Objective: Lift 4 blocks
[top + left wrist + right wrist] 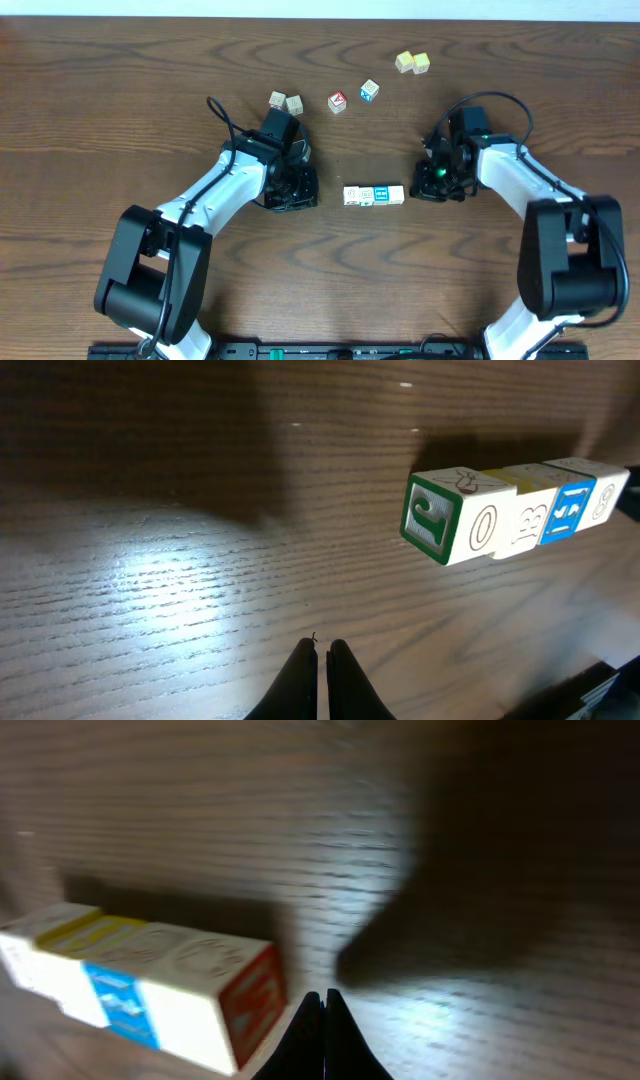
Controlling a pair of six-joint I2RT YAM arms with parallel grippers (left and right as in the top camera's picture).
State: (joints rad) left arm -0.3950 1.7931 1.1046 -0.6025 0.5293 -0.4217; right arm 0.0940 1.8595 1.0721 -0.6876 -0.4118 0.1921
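The left gripper (322, 660) has its jaws pressed together on nothing, tips low over the wooden table (120, 120). The right gripper (322, 1005) is likewise closed tight and empty. Between the two lies the row of four blocks (374, 195), end to end on the tabletop, one face bright blue. The left gripper is clearly apart from the row's green-marked end, and the right is just beside the other end. Farther back sit a red-faced cube (338, 102) and two yellow cubes (412, 63).
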